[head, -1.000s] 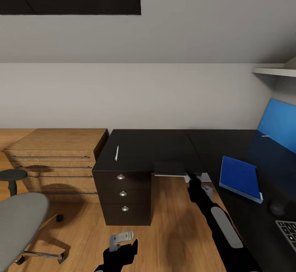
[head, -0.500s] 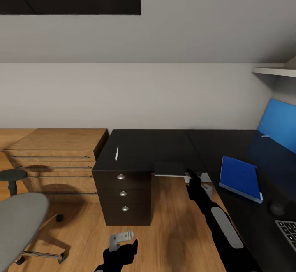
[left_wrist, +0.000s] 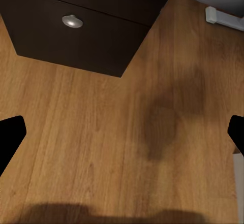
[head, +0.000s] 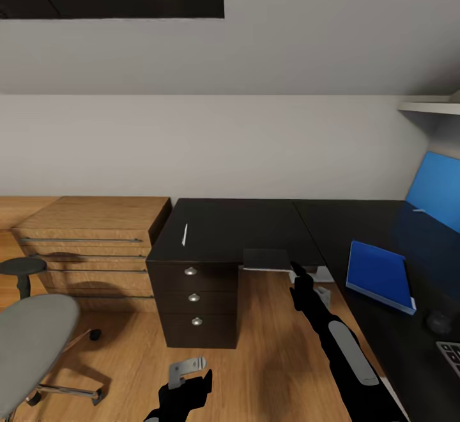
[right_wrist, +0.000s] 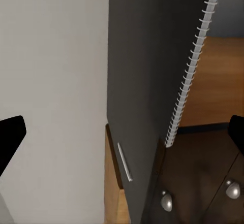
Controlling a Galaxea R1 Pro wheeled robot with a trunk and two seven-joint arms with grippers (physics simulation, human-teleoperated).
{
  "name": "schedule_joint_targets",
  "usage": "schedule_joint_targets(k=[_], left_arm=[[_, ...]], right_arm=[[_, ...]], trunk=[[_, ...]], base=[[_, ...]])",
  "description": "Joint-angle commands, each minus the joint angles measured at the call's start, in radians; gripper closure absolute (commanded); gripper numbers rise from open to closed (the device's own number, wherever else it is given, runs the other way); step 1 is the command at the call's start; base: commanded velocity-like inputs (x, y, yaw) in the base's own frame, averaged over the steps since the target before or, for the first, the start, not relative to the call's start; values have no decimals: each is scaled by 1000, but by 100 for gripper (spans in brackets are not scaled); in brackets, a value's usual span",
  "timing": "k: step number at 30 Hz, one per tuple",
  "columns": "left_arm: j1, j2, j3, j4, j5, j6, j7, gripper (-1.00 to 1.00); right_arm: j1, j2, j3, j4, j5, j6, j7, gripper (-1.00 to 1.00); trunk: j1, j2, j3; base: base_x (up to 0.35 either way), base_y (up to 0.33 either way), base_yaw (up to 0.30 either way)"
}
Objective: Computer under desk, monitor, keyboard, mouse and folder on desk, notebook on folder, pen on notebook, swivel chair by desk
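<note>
The black desk [head: 255, 224] spans the middle and right of the head view. A white pen [head: 184, 235] lies on its left part above the drawer unit [head: 193, 297]. A dark spiral notebook [head: 265, 259] sits at the desk's front edge, overhanging it slightly. My right gripper [head: 296, 270] is just right of it, open, and the notebook [right_wrist: 147, 82] looms close between its fingers. The blue folder [head: 380, 275] lies on the desk, with the mouse [head: 439, 321] and a keyboard corner [head: 451, 352] nearer me. My left gripper [head: 187, 371] hangs open over the floor. The swivel chair [head: 32, 339] stands at lower left. The computer is out of view.
A light wooden drawer chest [head: 89, 237] stands left of the desk against the white wall. The monitor's blue screen rises at the right, under a shelf [head: 428, 106]. Wooden floor [left_wrist: 101, 132] lies between chair and drawer unit. A small white block [left_wrist: 223, 16] sits on the floor.
The head camera has shifted a little, moving the whole picture. My right gripper has crept forward and up toward the notebook's edge. The left arm has stayed still.
</note>
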Motion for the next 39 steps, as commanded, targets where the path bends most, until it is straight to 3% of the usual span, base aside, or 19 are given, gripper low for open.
schedule_joint_targets(k=[1, 39], left_arm=[[-1, 0, -1, -2, 8, 2, 7, -100], [-1, 0, -1, -2, 8, 2, 7, -100]], right_arm=[[-1, -1, -1, -1, -7, 3, -4, -100], [1, -13, 0, 2, -6, 29, -3, -100]], trunk=[[4, -8, -4], [150, -274, -123]], base=[[0, 0, 35], [0, 0, 2]])
